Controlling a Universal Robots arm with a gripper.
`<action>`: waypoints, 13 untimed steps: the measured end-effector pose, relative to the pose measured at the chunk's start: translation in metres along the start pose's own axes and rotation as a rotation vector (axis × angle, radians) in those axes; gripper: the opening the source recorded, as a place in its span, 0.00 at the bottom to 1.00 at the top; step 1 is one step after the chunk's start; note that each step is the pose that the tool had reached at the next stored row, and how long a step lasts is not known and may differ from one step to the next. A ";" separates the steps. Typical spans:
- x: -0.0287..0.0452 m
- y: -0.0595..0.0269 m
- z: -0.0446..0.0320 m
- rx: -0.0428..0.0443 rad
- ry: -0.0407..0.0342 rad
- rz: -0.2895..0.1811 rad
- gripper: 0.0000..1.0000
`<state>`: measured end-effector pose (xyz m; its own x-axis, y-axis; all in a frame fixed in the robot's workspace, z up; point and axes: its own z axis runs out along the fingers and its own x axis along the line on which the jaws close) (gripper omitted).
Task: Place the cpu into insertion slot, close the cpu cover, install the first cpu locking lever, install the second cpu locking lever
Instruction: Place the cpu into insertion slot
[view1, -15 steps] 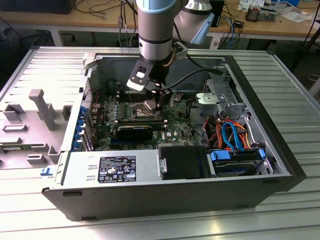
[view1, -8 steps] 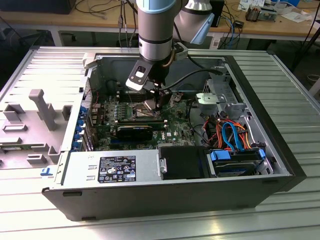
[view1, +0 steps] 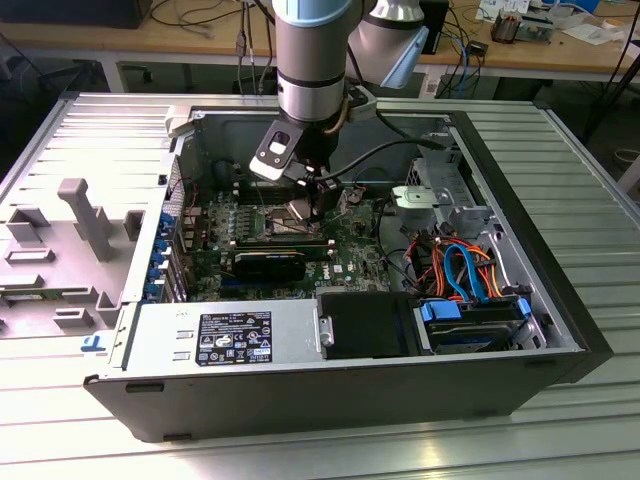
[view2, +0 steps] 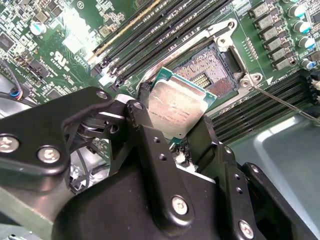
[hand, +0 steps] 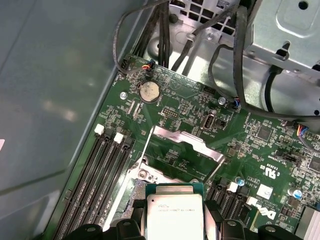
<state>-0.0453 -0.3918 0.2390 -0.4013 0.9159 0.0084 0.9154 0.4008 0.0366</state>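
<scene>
So, claw (view2: 170, 120): pinched shut on the cpu (view2: 179, 106) by two opposite edges, down inside the open pc case (view1: 350, 400)
cpu: between the claw's fingers, tilted, not seated
insertion slot (view2: 212, 70): just past the claw's tips, bare, cpu's far corner hanging over its edge
cpu cover (hand: 180, 137): flipped up, just beyond the claw
locking lever (view2: 285, 102): thin rod sticking out from the slot's corner, off to the claw's side

I saw the chip (view2: 177, 105), a flat silvery square edged in green, gripped by the hand (view2: 174, 124) and tilted just above the socket (view2: 212, 67), whose dark pin field lay bare. The cover frame (hand: 186, 141) stood swung up beside it.
</scene>
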 end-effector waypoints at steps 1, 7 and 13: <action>0.0000 0.0000 0.0000 0.0000 -0.0004 0.006 0.55; 0.0000 0.0000 0.0000 0.0018 -0.0063 0.038 0.55; 0.0001 0.0000 0.0001 0.0031 -0.0109 0.064 0.55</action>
<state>-0.0453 -0.3918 0.2389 -0.3412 0.9400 -0.0002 0.9395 0.3410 0.0333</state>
